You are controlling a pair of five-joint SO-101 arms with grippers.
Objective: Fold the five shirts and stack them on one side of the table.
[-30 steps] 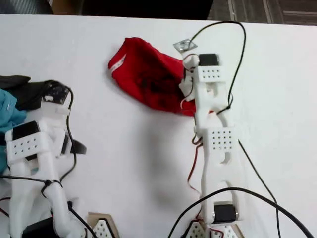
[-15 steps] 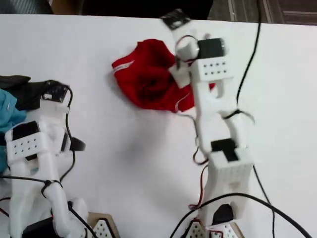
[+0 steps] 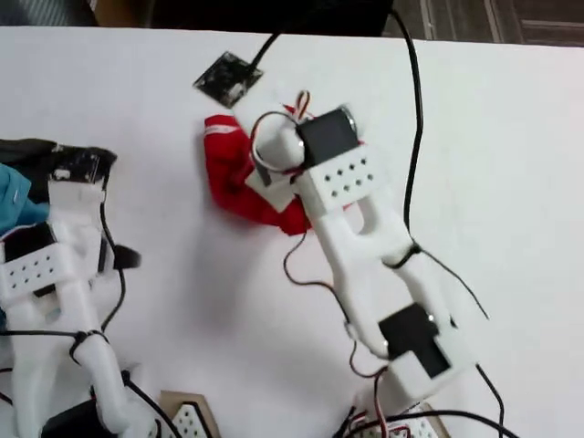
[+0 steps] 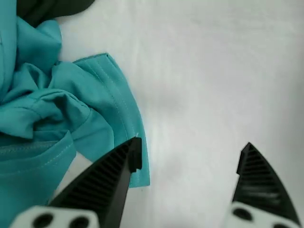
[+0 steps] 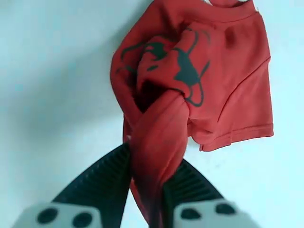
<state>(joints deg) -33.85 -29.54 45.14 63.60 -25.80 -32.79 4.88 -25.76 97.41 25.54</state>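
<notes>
Nearest me, the left arm (image 3: 55, 274) and the right arm (image 3: 365, 228) rise from the near edge of the white desk (image 3: 511, 137).

**Left side, near to middle.** The left arm reaches up the desk's left margin. In its wrist view the left hand (image 4: 191, 147) is spread wide, its two dark ribbed fingers (image 4: 109, 175) well apart with nothing between them and bare desk beneath the gap. The tip of one finger lines up with the hem corner of the teal shirt (image 4: 57, 109), which lies crumpled in loose folds. From above, this teal shirt (image 3: 14, 196) sits at the desk's left edge beside the arm.

**Left side, farther.** Just beyond the teal shirt lies a dark cloth (image 3: 27, 155), touching it. It is probably another shirt, though too little of it is in view for me to be sure.

**Centre, middle to far.** The right arm slants across the middle of the desk toward the left. The right hand (image 5: 154, 161) is clamped on the red shirt (image 5: 223, 80), pinching a twisted rope of its fabric between the two fingers. The rest of the shirt lies bunched on the desk, dark print facing up, one hem spread flat. From above, the red shirt (image 3: 228, 173) lies partly under the arm's wrist.

**Farthest.** A small dark board (image 3: 226, 78) on a black cable (image 3: 415, 119) sits above the desk beyond the shirt.
</notes>
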